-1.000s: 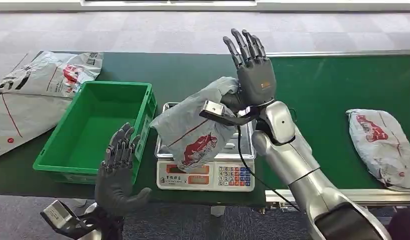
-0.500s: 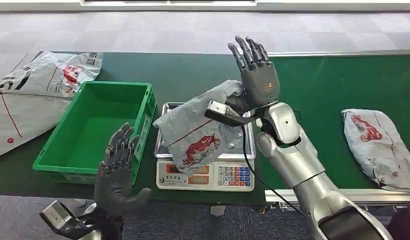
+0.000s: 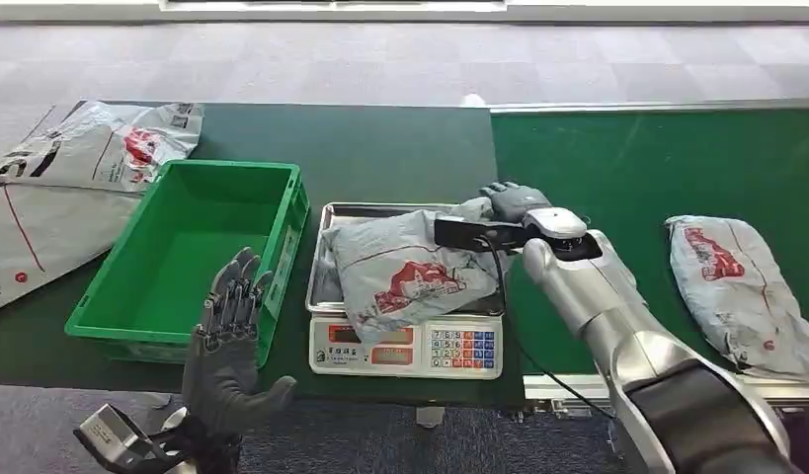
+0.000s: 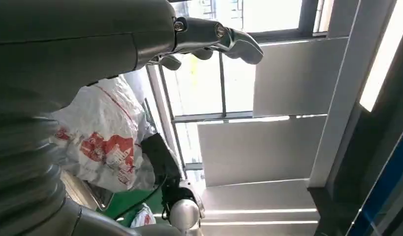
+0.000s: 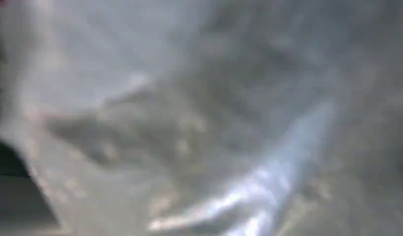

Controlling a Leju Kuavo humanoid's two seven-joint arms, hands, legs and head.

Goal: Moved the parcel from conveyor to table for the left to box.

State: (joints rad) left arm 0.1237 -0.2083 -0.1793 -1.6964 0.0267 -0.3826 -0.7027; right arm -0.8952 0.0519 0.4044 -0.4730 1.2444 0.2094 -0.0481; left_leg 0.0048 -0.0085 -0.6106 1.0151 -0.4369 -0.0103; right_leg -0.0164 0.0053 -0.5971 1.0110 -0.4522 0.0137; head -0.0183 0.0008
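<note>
Lowered since the earlier pictures, the grey plastic parcel with red print [image 3: 405,272] lay on the steel-topped scale [image 3: 405,341]. Nearest, the left robot hand [image 3: 227,351] hovered open-fingered, empty, the parcel forward-right. Beyond, the right robot hand [image 3: 509,200] touched its far end; grip unclear.

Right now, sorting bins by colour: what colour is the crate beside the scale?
Green crate, best in the head view.
</note>
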